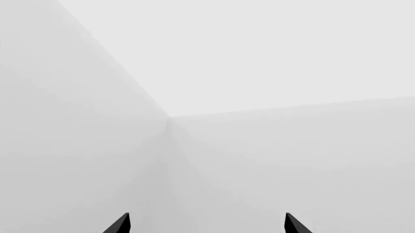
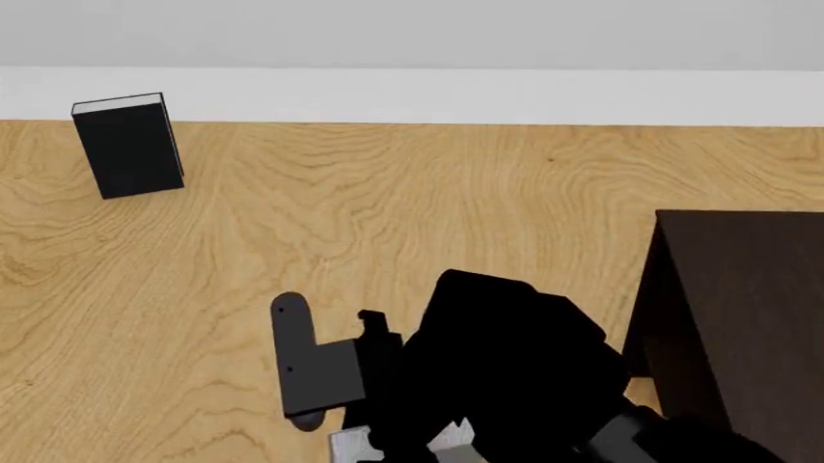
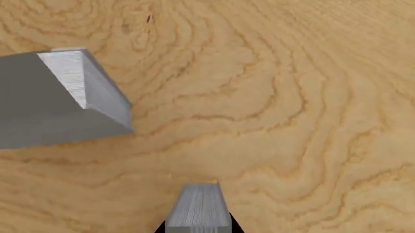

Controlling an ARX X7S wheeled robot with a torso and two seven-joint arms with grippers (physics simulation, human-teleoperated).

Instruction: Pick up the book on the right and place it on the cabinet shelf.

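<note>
Head view: grey book (image 2: 386,446) beside dark cabinet (image 2: 754,318), black book (image 2: 129,147) apart

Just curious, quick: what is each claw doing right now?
Left gripper: open, holding nothing.
Right gripper: cannot be told; tips barely show.

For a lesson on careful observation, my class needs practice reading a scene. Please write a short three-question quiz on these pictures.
1. True or false: the black book stands apart from the cabinet.
2. The left fingers are: A spread with nothing between them; B clamped on a book; C touching the cabinet.
3. On the grey book, what colour are the page edges?
Key: 1 true; 2 A; 3 white.
</note>
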